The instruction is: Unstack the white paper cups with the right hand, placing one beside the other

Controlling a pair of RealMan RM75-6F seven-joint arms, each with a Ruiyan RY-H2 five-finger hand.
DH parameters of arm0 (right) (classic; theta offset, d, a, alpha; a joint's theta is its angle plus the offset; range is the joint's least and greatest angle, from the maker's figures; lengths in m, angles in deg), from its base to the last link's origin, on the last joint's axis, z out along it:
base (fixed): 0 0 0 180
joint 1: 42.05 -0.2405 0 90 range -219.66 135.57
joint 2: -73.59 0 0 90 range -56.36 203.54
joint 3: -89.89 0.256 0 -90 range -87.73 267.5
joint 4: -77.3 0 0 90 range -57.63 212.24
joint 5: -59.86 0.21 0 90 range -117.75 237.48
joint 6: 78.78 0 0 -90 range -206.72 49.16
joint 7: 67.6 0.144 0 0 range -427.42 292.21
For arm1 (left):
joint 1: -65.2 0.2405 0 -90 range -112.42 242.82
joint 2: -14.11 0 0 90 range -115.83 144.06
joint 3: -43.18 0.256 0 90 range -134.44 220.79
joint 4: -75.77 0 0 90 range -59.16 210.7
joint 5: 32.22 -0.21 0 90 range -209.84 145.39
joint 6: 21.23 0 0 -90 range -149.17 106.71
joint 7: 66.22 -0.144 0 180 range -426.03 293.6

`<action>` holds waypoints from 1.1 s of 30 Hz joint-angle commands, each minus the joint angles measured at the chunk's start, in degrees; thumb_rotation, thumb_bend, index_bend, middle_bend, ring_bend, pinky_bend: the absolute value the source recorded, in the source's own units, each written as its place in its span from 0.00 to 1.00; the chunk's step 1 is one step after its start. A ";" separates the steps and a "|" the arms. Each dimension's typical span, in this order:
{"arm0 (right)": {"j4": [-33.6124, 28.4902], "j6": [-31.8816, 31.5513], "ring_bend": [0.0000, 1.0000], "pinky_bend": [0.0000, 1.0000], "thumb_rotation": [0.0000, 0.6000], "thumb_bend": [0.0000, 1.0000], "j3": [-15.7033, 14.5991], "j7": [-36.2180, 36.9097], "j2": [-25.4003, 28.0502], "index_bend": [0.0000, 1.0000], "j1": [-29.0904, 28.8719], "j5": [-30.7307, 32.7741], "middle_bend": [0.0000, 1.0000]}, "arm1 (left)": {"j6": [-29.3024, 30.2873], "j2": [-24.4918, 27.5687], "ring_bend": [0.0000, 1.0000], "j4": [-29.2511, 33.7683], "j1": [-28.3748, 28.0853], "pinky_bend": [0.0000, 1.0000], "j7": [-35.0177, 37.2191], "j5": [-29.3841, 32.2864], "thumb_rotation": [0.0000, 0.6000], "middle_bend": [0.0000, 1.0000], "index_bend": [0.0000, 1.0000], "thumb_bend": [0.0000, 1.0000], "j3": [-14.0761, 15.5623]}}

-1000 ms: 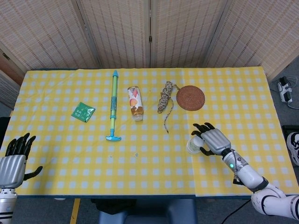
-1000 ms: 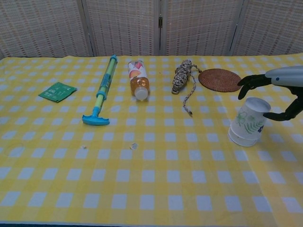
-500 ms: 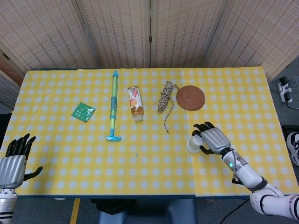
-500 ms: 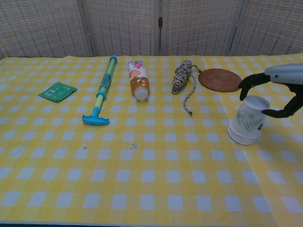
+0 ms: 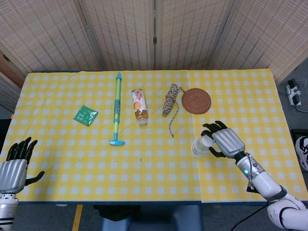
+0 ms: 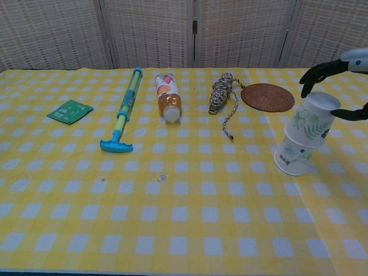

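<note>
Two white paper cups with a green leaf print stand upside down at the right of the table. My right hand (image 5: 226, 142) (image 6: 330, 68) grips the upper cup (image 6: 314, 118) (image 5: 206, 140), fingers on its far side and thumb on the near side. That cup is drawn partway up off the lower cup (image 6: 292, 156) (image 5: 197, 149) and still overlaps it. Both cups lean to the right, and the lower one's rim is on the cloth. My left hand (image 5: 13, 166) hovers open at the table's near left corner, shown only in the head view.
On the yellow checked cloth (image 6: 184, 230) lie a green packet (image 6: 69, 111), a green-blue pump (image 6: 125, 109), a lying bottle (image 6: 167, 98), a rope bundle (image 6: 221, 92) and a round woven coaster (image 6: 267, 97) just behind the cups.
My right hand has risen with the upper cup, pulling it partway off the lower one. The stack now stands taller and leans. The left hand stayed still.
</note>
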 commanded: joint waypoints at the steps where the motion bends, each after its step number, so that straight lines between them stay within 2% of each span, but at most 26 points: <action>1: -1.56 -1.13 0.14 0.08 1.00 0.52 0.25 0.96 1.55 0.40 0.49 -1.41 0.15 | 0.05 0.05 0.00 0.09 -0.02 0.00 -0.03 -0.08 1.00 0.02 0.00 0.24 -0.01; 8: -5.25 -4.80 0.14 0.08 1.00 0.52 1.19 3.30 4.93 0.41 1.65 -5.48 0.16 | 0.03 0.10 0.00 0.24 -0.03 0.00 -0.19 -0.10 1.00 0.02 0.00 0.24 0.05; 14: -5.80 -3.69 0.14 0.08 1.00 0.52 1.74 4.03 4.70 0.41 0.48 -6.35 0.16 | -0.02 0.06 0.00 0.39 -0.13 0.00 -0.39 -0.20 1.00 0.02 0.00 0.24 0.06; 24: -1.41 3.85 0.14 0.08 1.00 0.52 1.39 1.30 -3.45 0.41 -4.89 -3.62 0.16 | -0.13 -0.11 0.00 0.32 -0.06 0.00 -0.29 -0.26 1.00 0.02 0.00 0.24 0.33; 33: 4.53 7.00 0.14 0.08 1.00 0.52 0.97 -1.48 -10.51 0.41 -7.97 0.20 0.16 | -0.42 -0.55 0.00 -0.26 -0.01 0.00 0.24 -0.28 1.00 0.02 0.00 0.24 0.59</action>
